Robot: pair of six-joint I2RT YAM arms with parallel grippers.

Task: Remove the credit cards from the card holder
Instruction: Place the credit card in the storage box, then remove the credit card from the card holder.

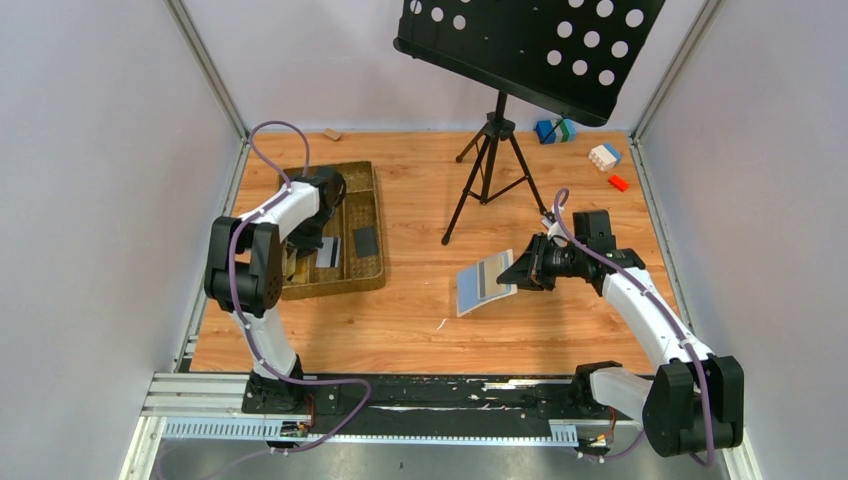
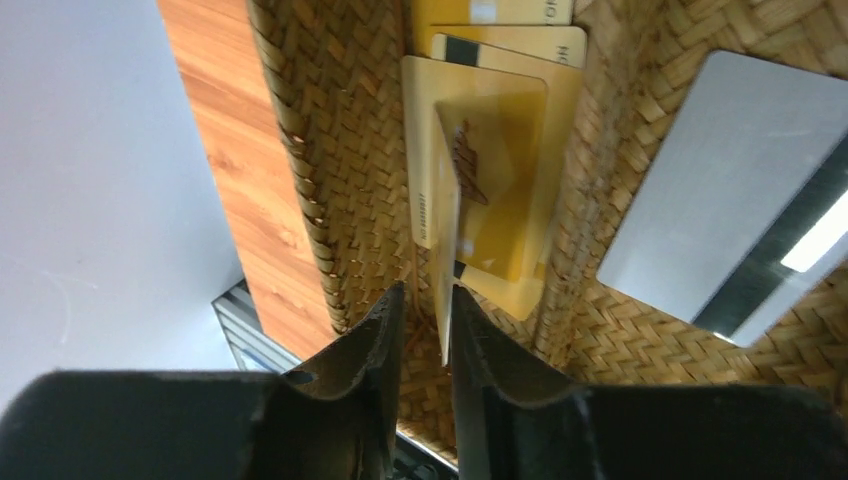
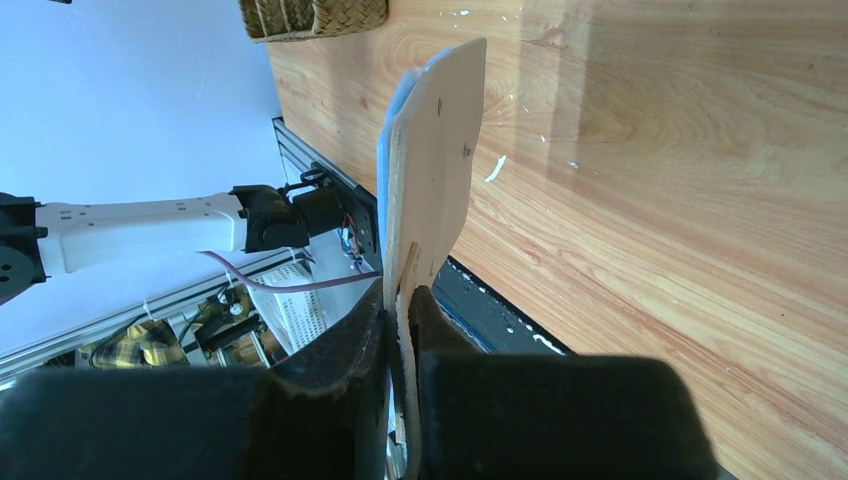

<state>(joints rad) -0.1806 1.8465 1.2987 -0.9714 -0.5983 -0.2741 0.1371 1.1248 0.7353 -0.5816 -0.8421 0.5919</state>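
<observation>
My right gripper (image 1: 527, 270) (image 3: 402, 300) is shut on one edge of the cream-beige card holder (image 1: 485, 282) (image 3: 440, 150) and holds it open and tilted above the wooden floor, with its light blue inside facing left. My left gripper (image 1: 303, 250) (image 2: 425, 300) hangs over the left compartment of the woven tray (image 1: 372, 180) (image 2: 330, 150). An orange-yellow card (image 2: 480, 190) stands on edge between its slightly parted jaws, against the right finger only. A silver-grey card (image 1: 328, 252) (image 2: 730, 220) and a black card (image 1: 366, 240) lie in the tray.
More yellow cards (image 2: 510, 45) lie flat in the tray's left compartment. A music stand's tripod (image 1: 487, 170) stands in the middle at the back. Toy blocks (image 1: 605, 157) lie at the back right. Grey walls close in on both sides.
</observation>
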